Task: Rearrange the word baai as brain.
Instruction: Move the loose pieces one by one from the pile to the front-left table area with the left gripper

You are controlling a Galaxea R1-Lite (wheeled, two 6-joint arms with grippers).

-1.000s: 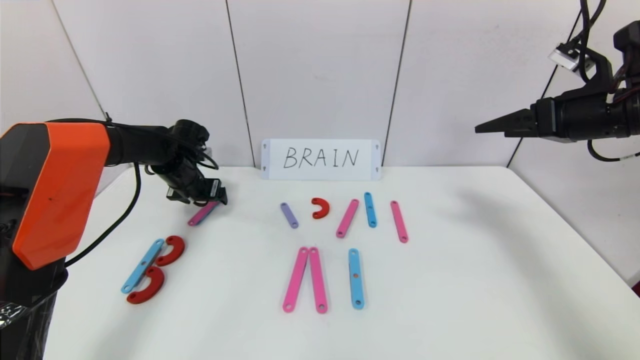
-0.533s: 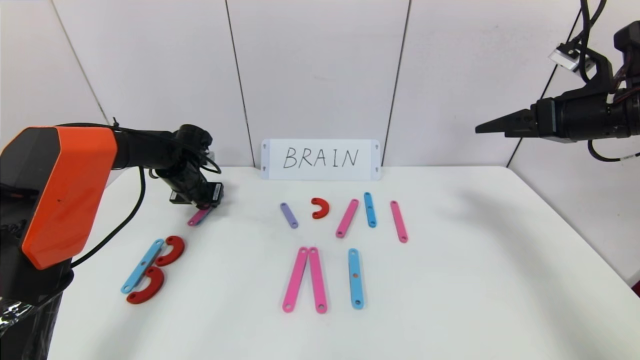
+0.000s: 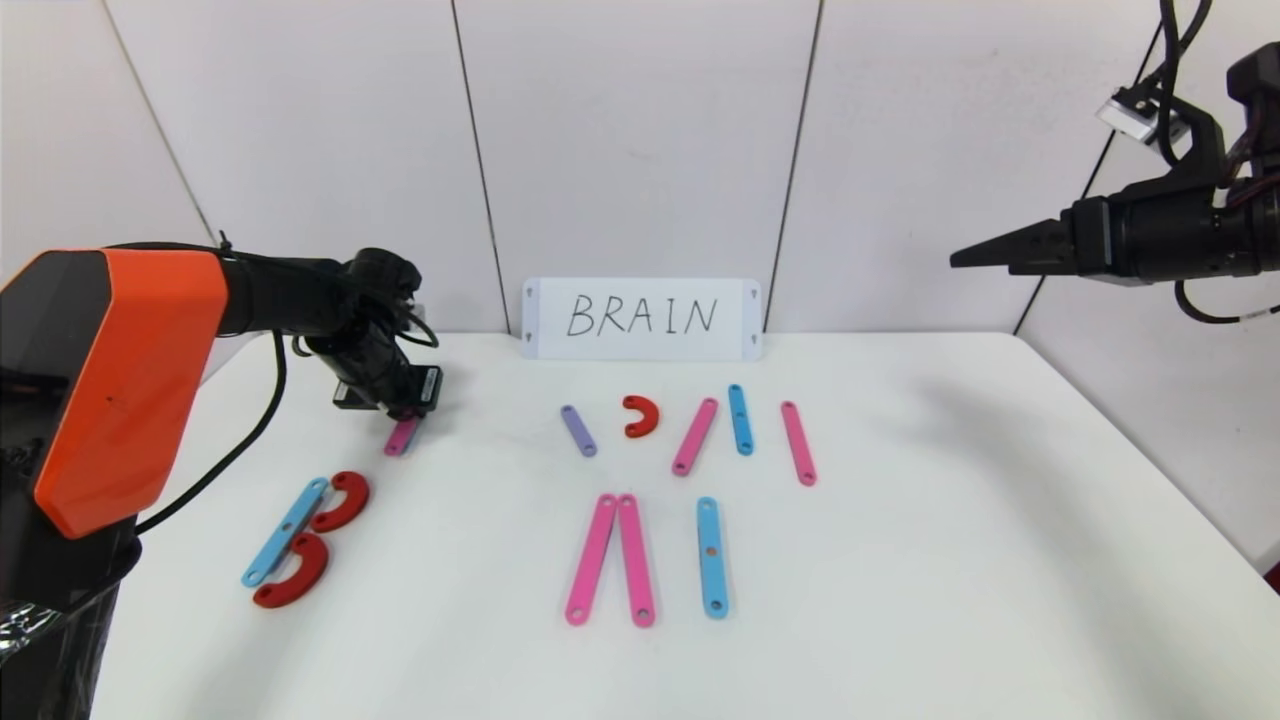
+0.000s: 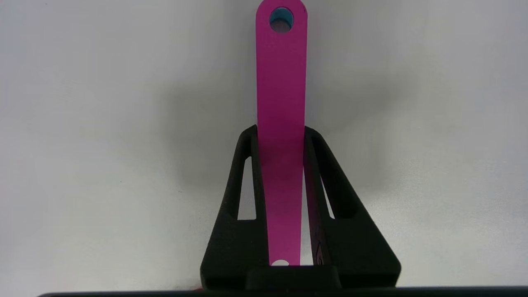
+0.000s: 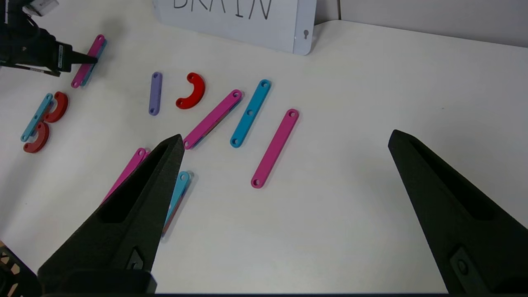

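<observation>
Both left gripper [image 4: 280, 136] jaws pinch the pink strip [image 4: 281, 82].

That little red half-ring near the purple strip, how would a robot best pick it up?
Judging by its pose, from straight above, fingers pinching across the arch's middle. The red half-ring lies flat on the table, so only its narrow edges offer a hold. The purple strip lies apart from it, leaving room for the fingers.

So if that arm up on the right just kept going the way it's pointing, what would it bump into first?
Probably nothing soon. The right gripper hangs high, open, pointing sideways toward the robot's left, above the table and strips. The white card sits lower, so its path looks free, though depth is unclear.
</observation>
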